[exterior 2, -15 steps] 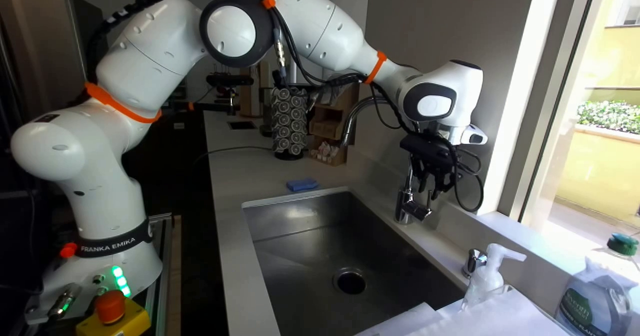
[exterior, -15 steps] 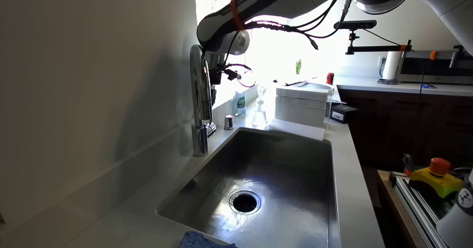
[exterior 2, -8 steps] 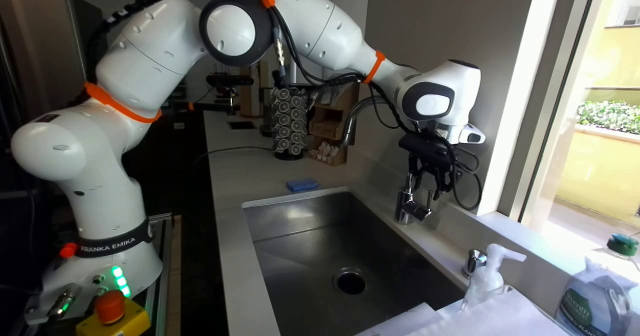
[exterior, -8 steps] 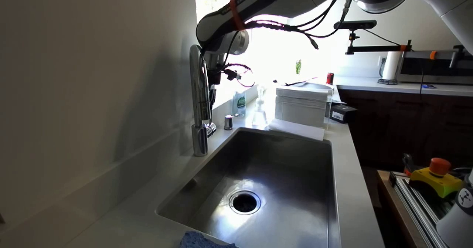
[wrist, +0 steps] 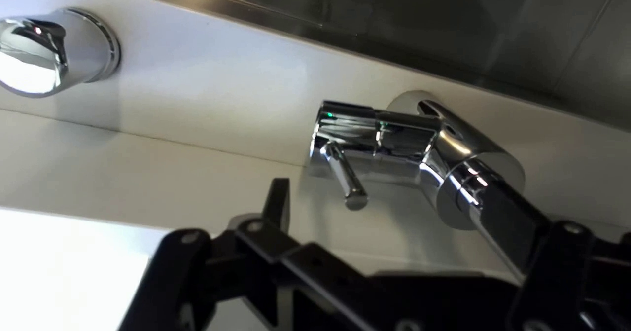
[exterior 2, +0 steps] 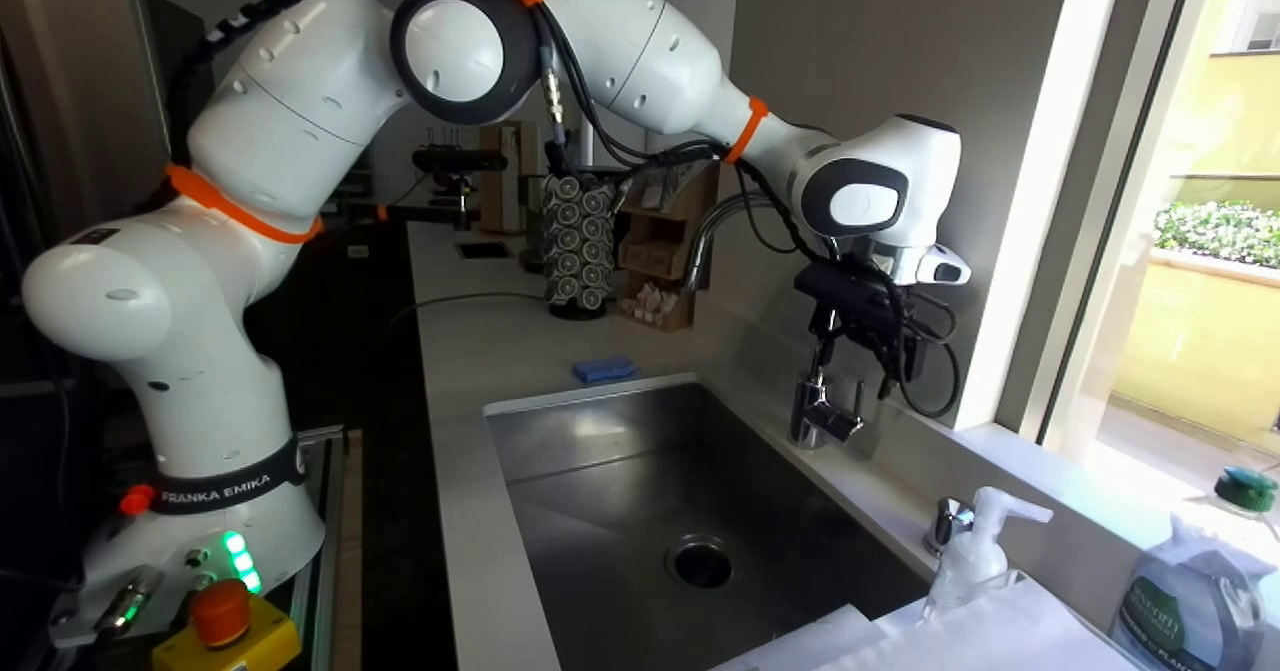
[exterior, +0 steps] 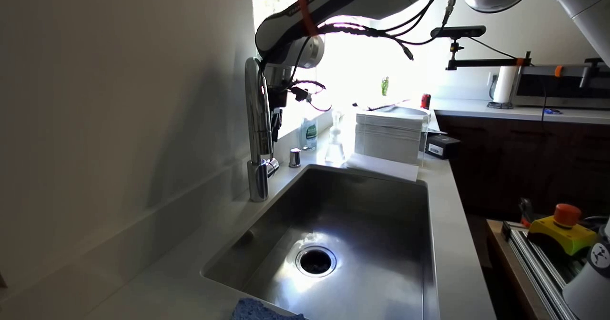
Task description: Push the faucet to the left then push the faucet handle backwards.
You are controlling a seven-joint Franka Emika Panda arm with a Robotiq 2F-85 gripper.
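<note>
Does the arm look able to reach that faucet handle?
Probably yes: in the wrist view nothing shows between the open end effector and the faucet handle, though the faucet crowds one side.

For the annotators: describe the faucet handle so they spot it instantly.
Beside the sink stands the tall arched faucet. A thick barrel juts sideways from its base. The faucet handle is the thin rod on that barrel, slimmer than the nearby metal cap.

Lower than my fingers (wrist: 279,203) I see a steel sink (exterior 2: 600,436) in a pale counter (exterior 2: 480,351), while to one side of them stand a chrome cap (wrist: 56,52) and, farther out, a pump bottle (exterior 2: 972,559) and a green-capped bottle (exterior 2: 1190,586), with a blue sponge (exterior 2: 604,369) well apart on the opposite side.
</note>
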